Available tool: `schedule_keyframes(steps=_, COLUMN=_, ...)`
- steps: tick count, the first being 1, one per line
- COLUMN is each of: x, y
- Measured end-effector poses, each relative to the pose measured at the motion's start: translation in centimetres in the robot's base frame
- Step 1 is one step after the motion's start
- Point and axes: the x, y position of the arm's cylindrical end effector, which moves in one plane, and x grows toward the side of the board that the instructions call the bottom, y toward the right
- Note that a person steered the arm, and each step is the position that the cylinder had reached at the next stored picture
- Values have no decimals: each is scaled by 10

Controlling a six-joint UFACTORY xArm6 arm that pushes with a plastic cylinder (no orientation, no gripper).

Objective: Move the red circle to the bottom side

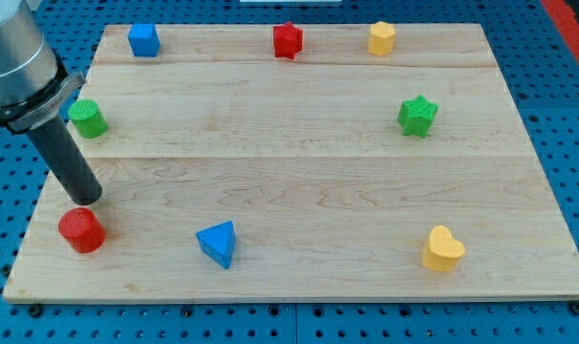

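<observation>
Gripperless, my tip (86,198) rests just above the red circle (81,230), holding nothing.

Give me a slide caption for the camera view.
My tip sits just above the red circle block near the wooden board's bottom-left corner.

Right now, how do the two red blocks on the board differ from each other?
The red circle is a round cylinder; the red star has points. The red circle sits near the view's bottom left corner of the board; the red star sits at the view's top edge, near the middle. My tip is just above the red circle, far from the red star. Both share the same red colour.
</observation>
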Motion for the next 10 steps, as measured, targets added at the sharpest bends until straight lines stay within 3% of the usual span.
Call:
schedule_keyframes(steps=7, x=-1, y=0)
schedule_keyframes(steps=9, x=35, y=-19)
schedule_keyframes(steps=10, x=49, y=-1)
